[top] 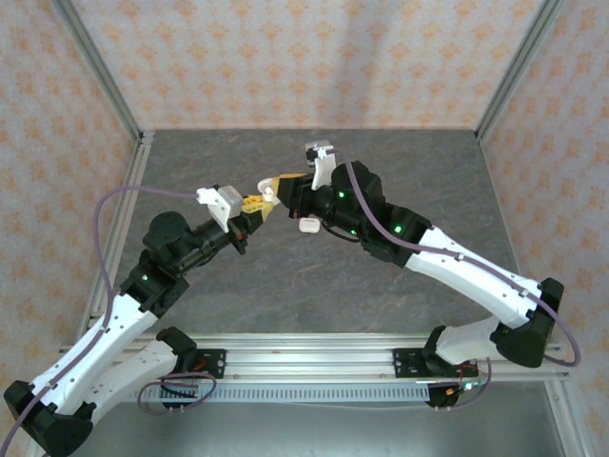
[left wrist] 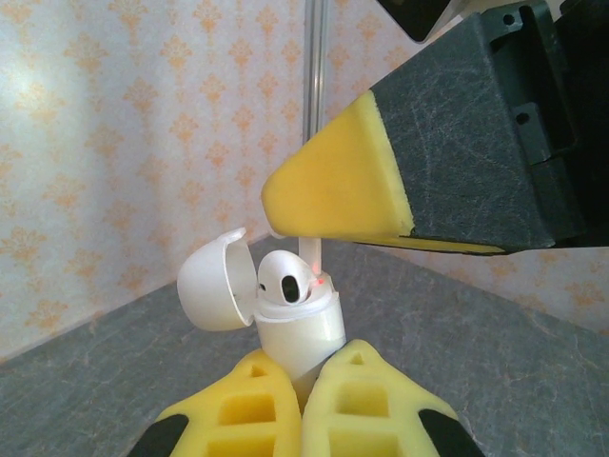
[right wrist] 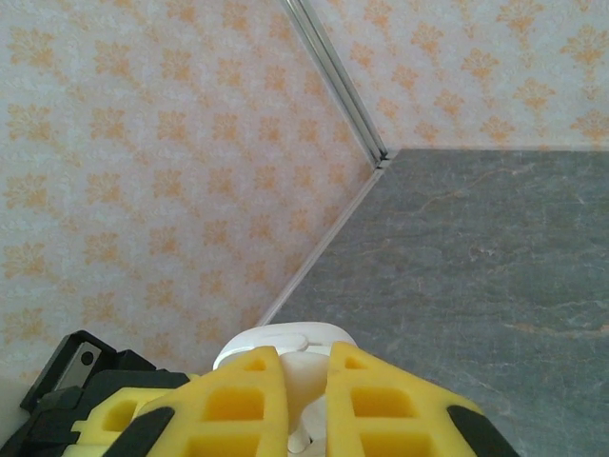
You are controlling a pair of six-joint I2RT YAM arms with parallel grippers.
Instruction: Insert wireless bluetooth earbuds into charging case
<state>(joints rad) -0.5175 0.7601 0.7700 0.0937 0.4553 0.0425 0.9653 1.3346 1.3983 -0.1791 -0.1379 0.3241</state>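
Over the grey stone-look tabletop (top: 285,295), walled by orange-patterned panels (top: 285,57), your two arms are meeting in mid-air. Your left gripper (left wrist: 306,356) is clenching the charging case (left wrist: 300,328) by its base. The case is standing upright with its lid hanging open to the left in the left wrist view, and one earbud (left wrist: 284,278) is sitting head-up inside. Your right gripper (right wrist: 304,354) is pinching a second earbud (left wrist: 312,255), its stem pointing straight down at the case's mouth. Another white case (top: 307,226) is lying on the tabletop below

arms (top: 466,271): wht shells, blk joints | cables (top: 124,194): purple | claw fingers (left wrist: 238,409): yel | LEDs (top: 396,228): grn
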